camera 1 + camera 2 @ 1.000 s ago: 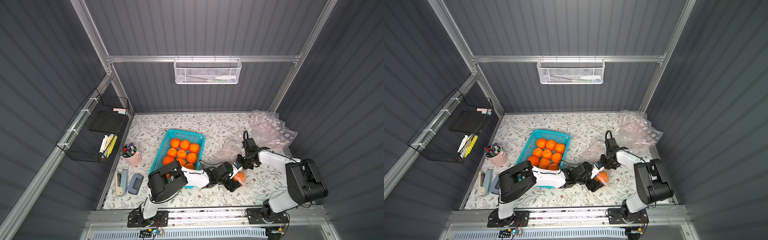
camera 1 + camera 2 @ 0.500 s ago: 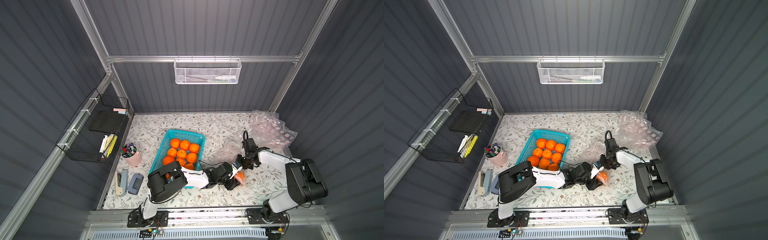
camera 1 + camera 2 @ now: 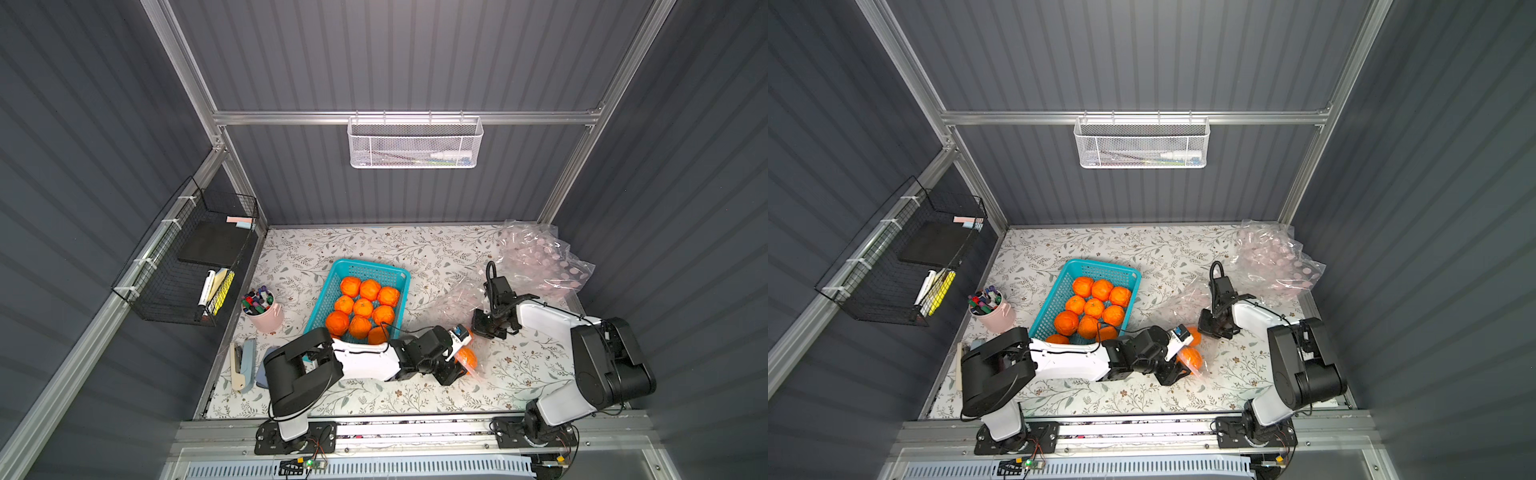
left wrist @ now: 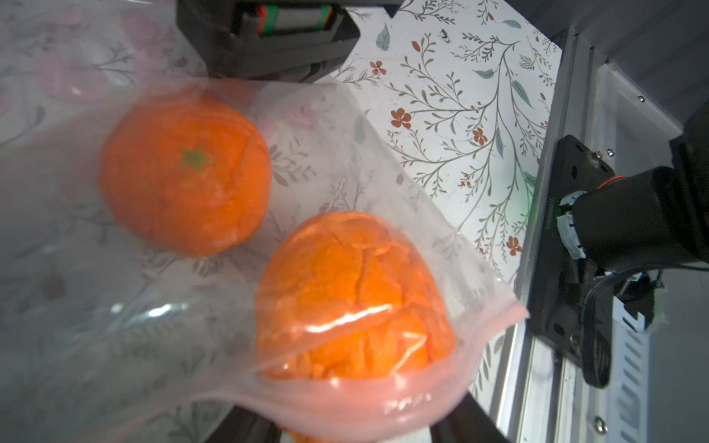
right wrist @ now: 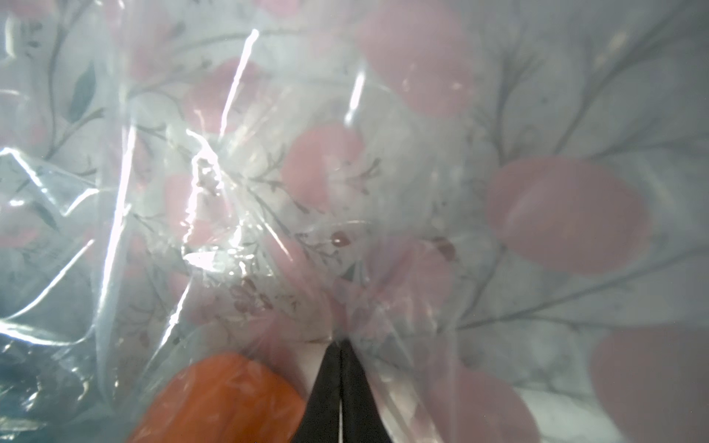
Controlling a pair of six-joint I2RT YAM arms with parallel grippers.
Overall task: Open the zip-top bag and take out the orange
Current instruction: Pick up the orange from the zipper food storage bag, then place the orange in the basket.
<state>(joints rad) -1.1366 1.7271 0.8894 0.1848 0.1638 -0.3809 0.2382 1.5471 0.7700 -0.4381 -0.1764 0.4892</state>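
Table cover (image 3: 374,249): white, printed with grey-green leafy sprigs and small rust-red flowers.
Basket (image 3: 324,299): turquoise plastic mesh.
Basket oranges (image 3: 363,306): bright orange, every one.
Zip-top bag (image 4: 345,134): clear film with pale pink dots, a pink strip along the zip.
Bagged oranges (image 4: 184,172): vivid orange, one showing a green star mark at its stem.
Bag pile (image 3: 540,262): at two o'clock, clear with the same pink dots.
Cup (image 3: 266,320): pale pink, at nine o'clock.
Pens (image 3: 257,298): many colours mixed, red and blue among them.
Wall basket (image 3: 415,141): white mesh.
Side rack (image 3: 187,266): black wire.
Walls (image 3: 374,62): dark grey, ribbed.
Left arm (image 3: 365,361) and right arm (image 3: 544,318): white shells, black joints.
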